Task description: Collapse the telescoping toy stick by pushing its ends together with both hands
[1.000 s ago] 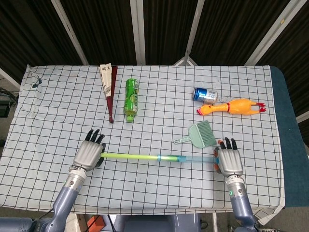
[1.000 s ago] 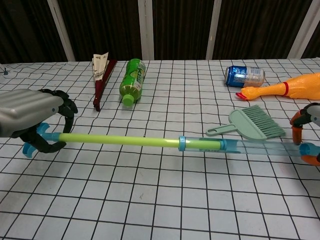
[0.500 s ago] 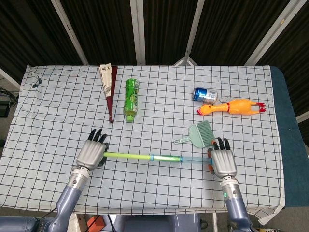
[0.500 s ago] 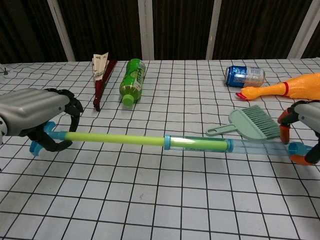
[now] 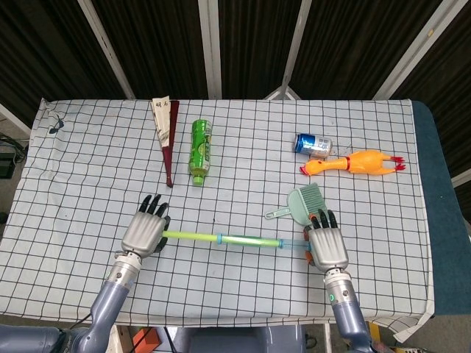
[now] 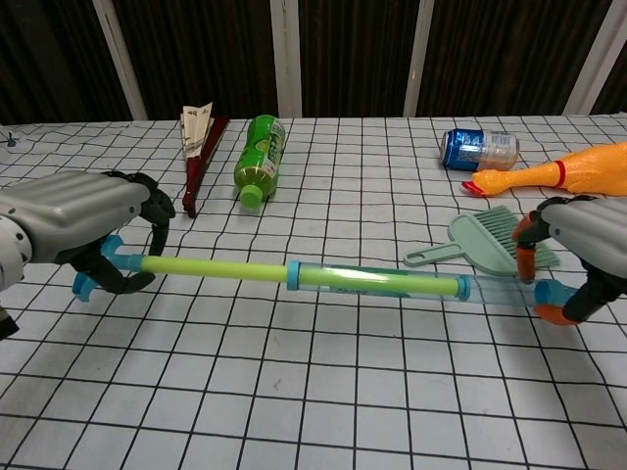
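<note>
The telescoping toy stick [image 5: 221,239] [image 6: 323,276] lies level just above the checked cloth, with a yellow-green thin section on the left and clear blue sleeves on the right. My left hand [image 5: 145,233] [image 6: 83,220] grips its left end, where a blue cap [image 6: 90,282] pokes out below the fingers. My right hand [image 5: 327,246] [image 6: 578,240] grips the right end, where a blue cap [image 6: 551,311] shows. The thin green section is partly slid into the sleeves.
A green dustpan brush [image 5: 303,204] [image 6: 490,243] lies just behind the right hand. Further back lie a green bottle [image 5: 200,149], a folded fan [image 5: 166,136], a blue can [image 5: 313,144] and a rubber chicken [image 5: 353,162]. The cloth's front edge [image 5: 235,323] is close behind my wrists.
Both hands have moved toward each other, the right one further. The stick has grown shorter, its blue sleeves sliding left over the green section.
</note>
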Robot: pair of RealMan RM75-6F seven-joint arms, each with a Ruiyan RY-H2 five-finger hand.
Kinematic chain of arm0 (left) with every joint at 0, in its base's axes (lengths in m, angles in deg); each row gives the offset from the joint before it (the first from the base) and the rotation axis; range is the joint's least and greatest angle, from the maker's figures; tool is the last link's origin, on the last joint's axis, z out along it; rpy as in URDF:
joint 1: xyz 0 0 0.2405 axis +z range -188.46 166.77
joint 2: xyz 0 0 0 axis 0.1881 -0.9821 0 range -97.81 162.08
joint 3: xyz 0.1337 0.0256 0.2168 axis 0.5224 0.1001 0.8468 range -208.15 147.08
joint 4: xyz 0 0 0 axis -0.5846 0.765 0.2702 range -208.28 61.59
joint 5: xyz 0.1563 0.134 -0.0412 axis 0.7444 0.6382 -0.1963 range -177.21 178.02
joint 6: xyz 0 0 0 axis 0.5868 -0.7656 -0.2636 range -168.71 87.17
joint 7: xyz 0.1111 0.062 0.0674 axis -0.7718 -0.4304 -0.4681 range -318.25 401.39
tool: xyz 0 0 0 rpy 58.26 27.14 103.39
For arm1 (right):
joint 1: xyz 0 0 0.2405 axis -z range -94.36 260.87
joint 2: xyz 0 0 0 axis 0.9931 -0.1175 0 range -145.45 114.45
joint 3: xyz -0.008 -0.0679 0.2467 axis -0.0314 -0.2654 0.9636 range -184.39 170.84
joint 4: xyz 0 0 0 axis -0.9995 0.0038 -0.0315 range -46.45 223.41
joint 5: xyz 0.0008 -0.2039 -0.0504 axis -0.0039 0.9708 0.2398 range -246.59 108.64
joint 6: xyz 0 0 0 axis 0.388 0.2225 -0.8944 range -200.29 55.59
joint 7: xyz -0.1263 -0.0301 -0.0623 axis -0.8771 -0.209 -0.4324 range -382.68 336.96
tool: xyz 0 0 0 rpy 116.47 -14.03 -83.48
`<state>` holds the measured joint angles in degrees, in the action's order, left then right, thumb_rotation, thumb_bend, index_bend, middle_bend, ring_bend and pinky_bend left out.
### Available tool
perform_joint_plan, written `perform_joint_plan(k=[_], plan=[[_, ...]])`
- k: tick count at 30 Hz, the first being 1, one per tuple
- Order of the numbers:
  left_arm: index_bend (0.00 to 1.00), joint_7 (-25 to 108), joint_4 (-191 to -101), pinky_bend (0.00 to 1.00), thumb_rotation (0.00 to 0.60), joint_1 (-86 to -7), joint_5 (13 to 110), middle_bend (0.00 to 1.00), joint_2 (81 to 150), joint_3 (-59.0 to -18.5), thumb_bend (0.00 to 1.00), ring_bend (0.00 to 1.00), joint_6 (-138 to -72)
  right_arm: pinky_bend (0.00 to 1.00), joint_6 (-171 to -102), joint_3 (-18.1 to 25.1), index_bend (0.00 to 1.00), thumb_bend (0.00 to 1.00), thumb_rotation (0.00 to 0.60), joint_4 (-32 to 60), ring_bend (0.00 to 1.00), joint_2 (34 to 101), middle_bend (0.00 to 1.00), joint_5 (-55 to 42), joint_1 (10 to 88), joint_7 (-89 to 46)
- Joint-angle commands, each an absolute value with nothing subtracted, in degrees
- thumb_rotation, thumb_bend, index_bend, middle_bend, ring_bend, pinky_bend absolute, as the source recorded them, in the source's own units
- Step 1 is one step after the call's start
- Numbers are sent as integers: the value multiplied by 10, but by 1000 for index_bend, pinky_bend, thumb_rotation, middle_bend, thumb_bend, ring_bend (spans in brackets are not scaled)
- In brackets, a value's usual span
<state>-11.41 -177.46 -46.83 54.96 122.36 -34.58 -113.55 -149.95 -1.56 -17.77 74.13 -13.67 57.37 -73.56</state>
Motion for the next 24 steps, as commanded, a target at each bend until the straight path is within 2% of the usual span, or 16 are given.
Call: perform_joint_plan(k=[1, 24], plan=[[649, -116, -1774, 11, 600, -470, 548, 158, 1227, -347, 519, 0, -1135, 0, -1501, -13, 754, 349, 600, -183, 0, 748, 216, -139, 569, -744], [653, -122, -1773, 11, 600, -486, 534, 157, 1250, -356, 518, 0, -1136, 0, -1518, 7, 779, 349, 600, -206, 0, 798, 223, -157, 533, -800]])
